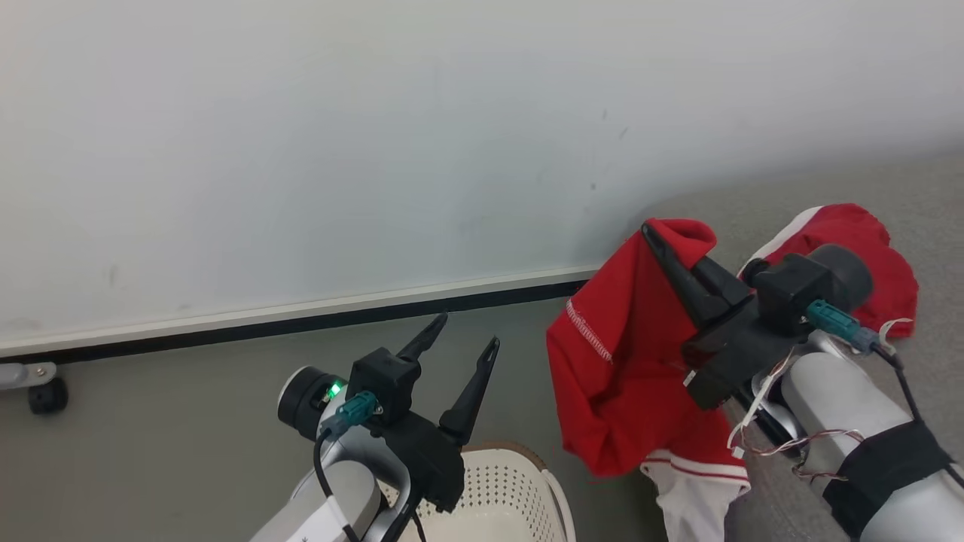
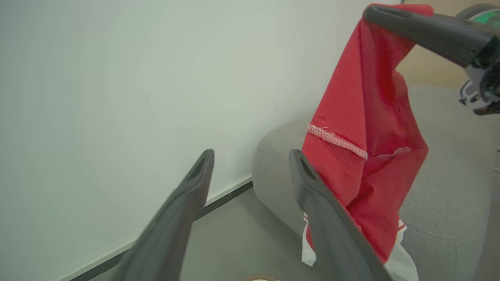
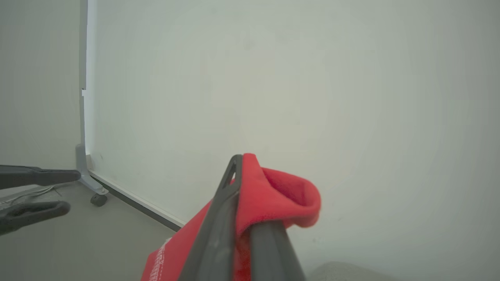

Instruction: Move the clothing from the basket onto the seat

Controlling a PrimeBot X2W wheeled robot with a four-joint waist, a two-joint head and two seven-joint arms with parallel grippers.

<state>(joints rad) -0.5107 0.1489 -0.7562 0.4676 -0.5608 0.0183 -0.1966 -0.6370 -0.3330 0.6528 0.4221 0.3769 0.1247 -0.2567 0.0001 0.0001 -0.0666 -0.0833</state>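
The robot's right gripper (image 1: 661, 245), its two long dark fingers pinched tight on a bunched fold, holds a red soft-fabric sports garment (image 1: 625, 376) aloft beside the rounded end of a large grey woven-fabric sofa (image 1: 930, 196). The garment hangs limp in deep folds, with a line of white stitching across its middle and a white striped panel trailing at the bottom. A second red garment (image 1: 881, 248) with white trim lies crumpled on the sofa just behind the right wrist.

The left gripper (image 1: 467, 333) hovers above the cream-white perforated plastic basket (image 1: 512, 485), fingers spread wide and holding nothing. What is left inside the basket cannot be told, as the arm covers most of it. A white wall panel (image 1: 376, 150) on a black caster (image 1: 47, 395) stands behind, over a grey floor (image 1: 188, 421).

The cloth looks light and wholly without stiffness: it follows the grip point and drapes wherever gravity takes it. A pinch on a gathered fold, as here, seems a sound hold, and a thicker seam or hem would likely be surer, since thin smooth fabric may creep out of narrow fingers. Nothing about it appears fragile. The likely concern is the trailing white end, which hangs lowest and near the sofa's edge, and could slide floorward if the garment is let go before most of it rests on the cushion.
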